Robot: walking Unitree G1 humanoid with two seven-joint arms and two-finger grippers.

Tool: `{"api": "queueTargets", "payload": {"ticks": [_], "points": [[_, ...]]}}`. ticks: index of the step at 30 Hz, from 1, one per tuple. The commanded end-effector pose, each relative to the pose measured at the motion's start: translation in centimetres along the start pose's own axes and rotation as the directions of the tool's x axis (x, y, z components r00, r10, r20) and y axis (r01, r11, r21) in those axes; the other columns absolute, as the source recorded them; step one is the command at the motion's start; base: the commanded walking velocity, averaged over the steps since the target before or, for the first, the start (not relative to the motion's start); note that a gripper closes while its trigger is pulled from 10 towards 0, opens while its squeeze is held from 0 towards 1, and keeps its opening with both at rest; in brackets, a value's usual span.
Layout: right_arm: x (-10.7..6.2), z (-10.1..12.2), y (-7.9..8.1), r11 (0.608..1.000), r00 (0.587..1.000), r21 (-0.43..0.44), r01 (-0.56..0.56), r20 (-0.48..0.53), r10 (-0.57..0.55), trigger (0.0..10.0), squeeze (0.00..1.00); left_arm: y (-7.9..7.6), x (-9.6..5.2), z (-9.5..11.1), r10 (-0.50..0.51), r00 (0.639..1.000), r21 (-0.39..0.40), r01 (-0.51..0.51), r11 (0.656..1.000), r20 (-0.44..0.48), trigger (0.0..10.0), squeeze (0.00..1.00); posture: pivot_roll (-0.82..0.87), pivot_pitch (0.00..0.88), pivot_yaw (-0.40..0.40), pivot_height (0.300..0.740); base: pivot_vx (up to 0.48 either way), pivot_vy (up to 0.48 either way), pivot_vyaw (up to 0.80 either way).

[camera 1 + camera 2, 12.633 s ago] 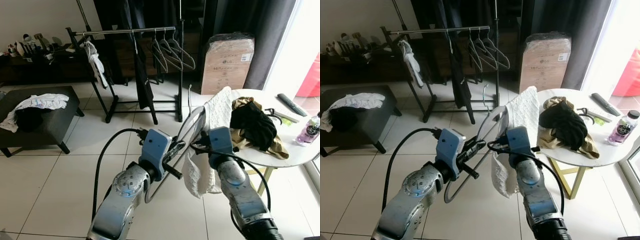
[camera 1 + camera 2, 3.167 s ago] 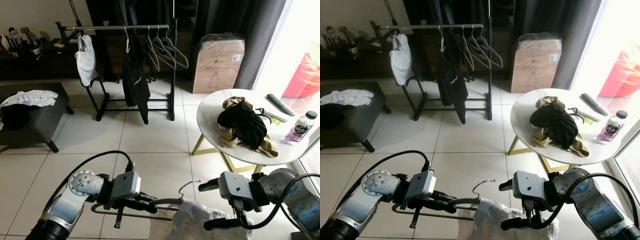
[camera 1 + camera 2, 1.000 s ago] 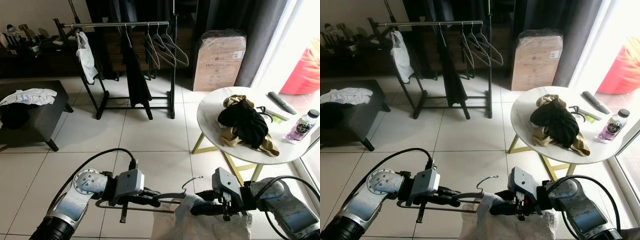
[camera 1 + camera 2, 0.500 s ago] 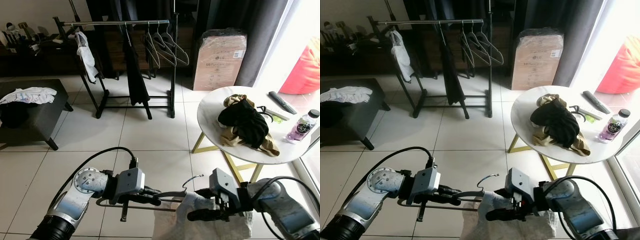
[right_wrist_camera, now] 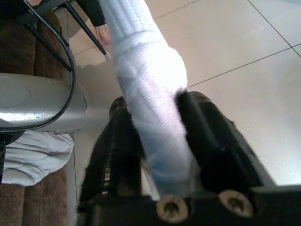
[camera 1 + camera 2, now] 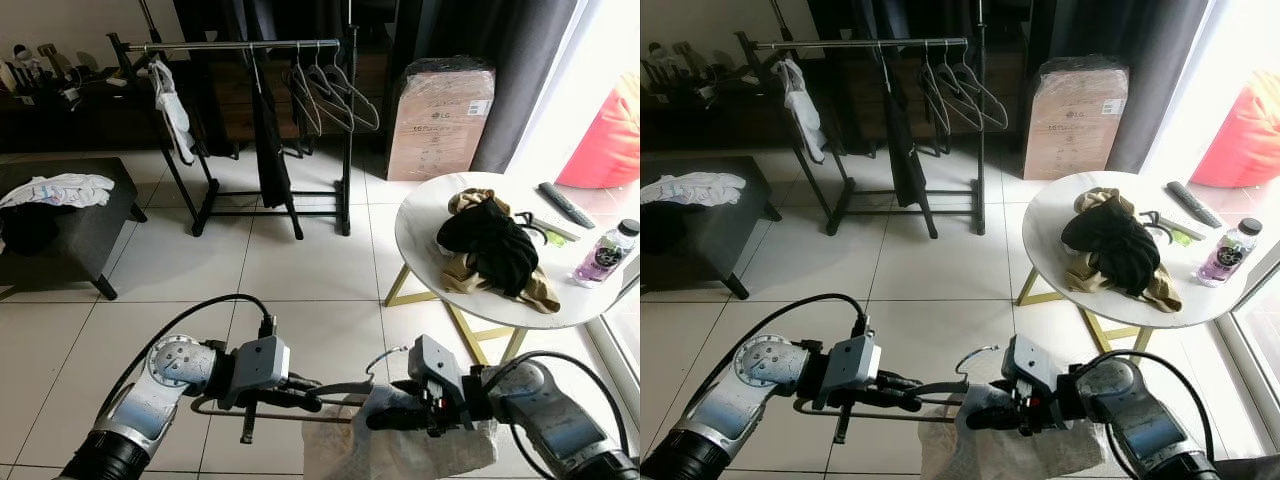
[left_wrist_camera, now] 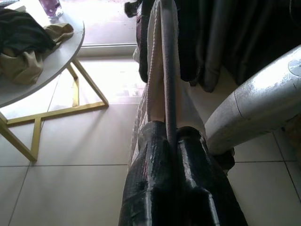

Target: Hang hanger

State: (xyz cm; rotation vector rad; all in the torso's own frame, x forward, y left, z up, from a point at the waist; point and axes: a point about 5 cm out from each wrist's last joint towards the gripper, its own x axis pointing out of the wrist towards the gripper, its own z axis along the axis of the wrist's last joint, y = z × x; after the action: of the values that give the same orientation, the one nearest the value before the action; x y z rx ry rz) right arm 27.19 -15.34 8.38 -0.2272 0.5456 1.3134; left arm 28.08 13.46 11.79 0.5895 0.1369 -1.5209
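Hanger (image 6: 335, 391) pinched in left hand (image 6: 305, 393); right hand (image 6: 385, 420) clamped on white garment (image 6: 400, 450).

My left gripper (image 6: 300, 396) covers the stretch of the hanger (image 6: 340, 388) pinched between its fingers, and past my fingertips the far half of the hanger disappears under the white garment (image 6: 990, 440). That garment runs off the bottom edge of both head views, so its shape cannot be told. My right gripper (image 6: 985, 420) has its fingertips buried in the cloth; in the right wrist view the white fabric (image 5: 150, 117) between my fingers is overexposed and blurred. The small items (image 6: 45, 70) on the dark counter far beyond my left fingers are too small to identify.
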Motion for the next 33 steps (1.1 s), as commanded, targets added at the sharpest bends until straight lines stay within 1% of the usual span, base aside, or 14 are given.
{"api": "queueTargets", "payload": {"ticks": [1, 10, 15, 17, 20, 23, 26, 30, 33], "points": [[-0.1, -0.5, 0.1, 1.0, 1.0, 0.004, -0.01, -0.012, 0.01, 0.0, 0.0, 0.3, -0.1, 0.7, 0.003, 1.0, 0.044, -0.003, 0.999, 0.014, 10.0, 0.0, -0.11, 0.147, 0.013, 0.74, 0.0, 0.0, 0.0], [-0.1, -0.3, 0.3, 1.0, 0.999, 0.014, -0.027, 0.019, 0.027, 0.0, 0.0, 0.4, 0.0, 0.7, 0.003, 1.0, 0.049, -0.003, 0.999, 0.014, 10.0, 0.0, -0.11, 0.147, 0.015, 0.74, 0.0, 0.0, 0.0], [-0.2, 0.2, 0.5, 0.998, 0.996, 0.019, -0.053, 0.067, 0.052, 0.0, 0.0, 0.4, 0.0, 0.7, 0.006, 1.0, 0.049, -0.007, 0.999, 0.015, 10.0, 0.0, -0.11, 0.15, 0.014, 0.74, 0.0, 0.0, 0.0], [-0.3, 0.7, 0.5, 0.998, 0.992, 0.039, -0.058, 0.112, 0.054, 0.0, 0.0, 0.3, -0.1, 0.7, 0.009, 1.0, 0.047, -0.01, 0.999, 0.017, 10.0, 0.0, -0.1, 0.15, 0.014, 0.74, 0.0, 0.0, 0.0], [-0.3, 0.9, 0.6, 0.996, 0.989, 0.051, -0.068, 0.136, 0.061, 0.0, 0.0, 0.4, -0.1, 0.7, 0.013, 1.0, 0.048, -0.014, 0.999, 0.019, 10.0, 0.0, -0.1, 0.149, 0.014, 0.74, 0.0, 0.0, 0.0], [-0.4, 1.0, 0.8, 0.995, 0.986, 0.051, -0.088, 0.143, 0.08, 0.0, 0.0, 0.6, -0.1, 0.9, 0.032, 0.999, 0.049, -0.033, 0.998, 0.028, 10.0, 0.0, -0.1, 0.149, 0.013, 0.74, 0.0, 0.0, 0.0], [-0.4, 1.1, 0.8, 0.995, 0.986, 0.054, -0.085, 0.149, 0.076, 0.0, 0.0, 0.7, 0.0, 1.0, 0.04, 0.999, 0.042, -0.041, 0.998, 0.028, 10.0, 0.0, -0.1, 0.149, 0.013, 0.74, 0.0, 0.0, 0.0], [-0.3, 1.0, 0.3, 0.997, 0.989, 0.058, -0.044, 0.142, 0.035, 0.0, 0.0, 0.6, -0.2, 0.8, 0.015, 1.0, 0.025, -0.015, 1.0, -0.005, 10.0, 0.0, -0.1, 0.156, 0.014, 0.74, 0.0, 0.0, 0.0], [-0.3, 1.1, 0.2, 0.997, 0.99, 0.061, -0.036, 0.141, 0.027, 0.0, 0.0, 0.6, -0.4, 0.8, 0.008, 1.0, 0.013, -0.008, 1.0, -0.01, 10.0, 0.0, -0.1, 0.159, 0.015, 0.74, 0.0, 0.0, 0.0]]}}
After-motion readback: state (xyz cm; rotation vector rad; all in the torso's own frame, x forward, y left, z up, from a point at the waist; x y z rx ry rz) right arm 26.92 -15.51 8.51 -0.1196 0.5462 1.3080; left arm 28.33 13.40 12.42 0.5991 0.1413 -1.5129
